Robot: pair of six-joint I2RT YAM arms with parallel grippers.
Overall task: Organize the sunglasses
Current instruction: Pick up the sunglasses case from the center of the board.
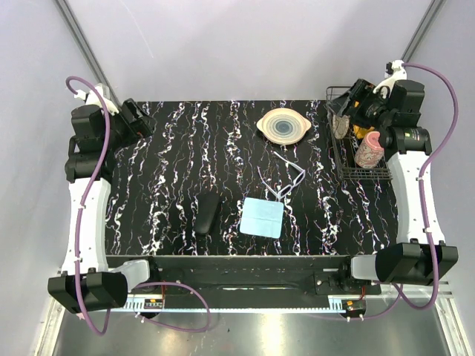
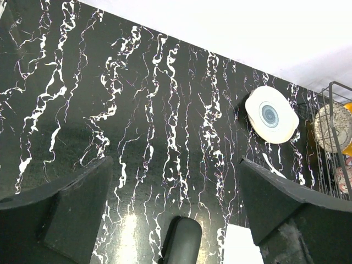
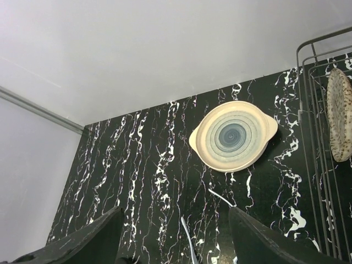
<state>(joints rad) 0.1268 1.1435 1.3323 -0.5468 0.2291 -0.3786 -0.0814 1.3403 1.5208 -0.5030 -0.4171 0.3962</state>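
Along the rail at the near edge of the bench [image 1: 171, 163], a small sticker [image 1: 152, 301] carries print too small to read. Just past that edge, left of the middle, a closed black glasses case [image 1: 207, 213] lies on the black, white-veined top. A light blue cloth [image 1: 263, 217] lies flat near it on the right, apart from it.

The sunglasses [image 1: 286, 178] lie on the bench just beside the cloth's far edge, right of the middle, their thin whitish arms unfolded. Whether they touch the cloth cannot be told.

Further back, near the far edge, sits a cream plate [image 1: 283, 124] with blue-grey rings and two small handles. A wire rack [image 1: 338, 159] stands at the far right corner, holding a pink patterned cup [image 1: 368, 150] and a speckled round dish [image 1: 341, 124] set on edge. Any writing on the cup is unreadable.

The left gripper [image 2: 176, 164] hangs above the far left corner, its fingers wide apart and holding nothing. The right gripper [image 3: 176, 212] hangs above the rack at the far right corner, its fingers also apart and empty.
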